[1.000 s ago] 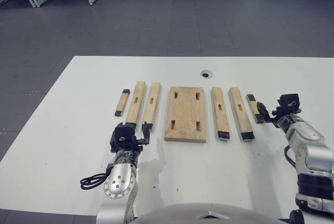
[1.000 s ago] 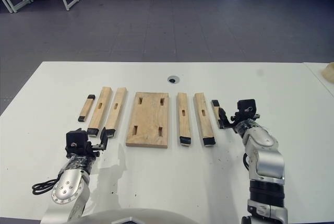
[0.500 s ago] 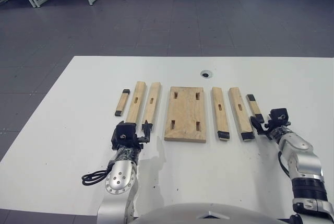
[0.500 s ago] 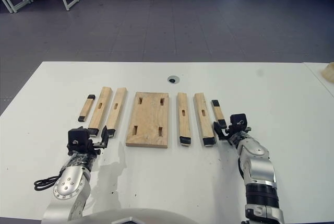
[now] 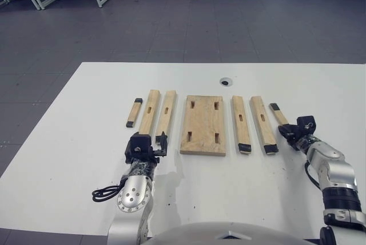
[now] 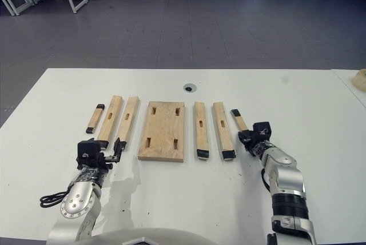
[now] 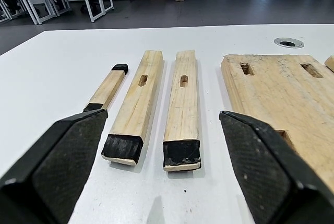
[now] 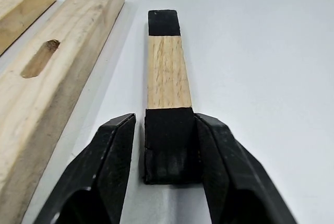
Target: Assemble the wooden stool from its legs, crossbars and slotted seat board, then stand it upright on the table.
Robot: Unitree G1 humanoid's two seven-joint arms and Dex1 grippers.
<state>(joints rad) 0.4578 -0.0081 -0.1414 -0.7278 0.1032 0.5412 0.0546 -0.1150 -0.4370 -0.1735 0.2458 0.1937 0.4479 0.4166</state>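
White tabletop (image 5: 74, 142), all 7 parts flat and unjoined: right of the pale slotted seat board (image 5: 203, 124), the spread right gripper (image 8: 167, 130) straddles a short black-tipped wooden crossbar (image 8: 168, 72); left of it, the left gripper (image 7: 162, 119) gapes empty.

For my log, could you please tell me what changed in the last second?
The right pincer moved down; it now sits open around the near end of the short bar. The left pincer barely shifted; the bar and the board stayed put.
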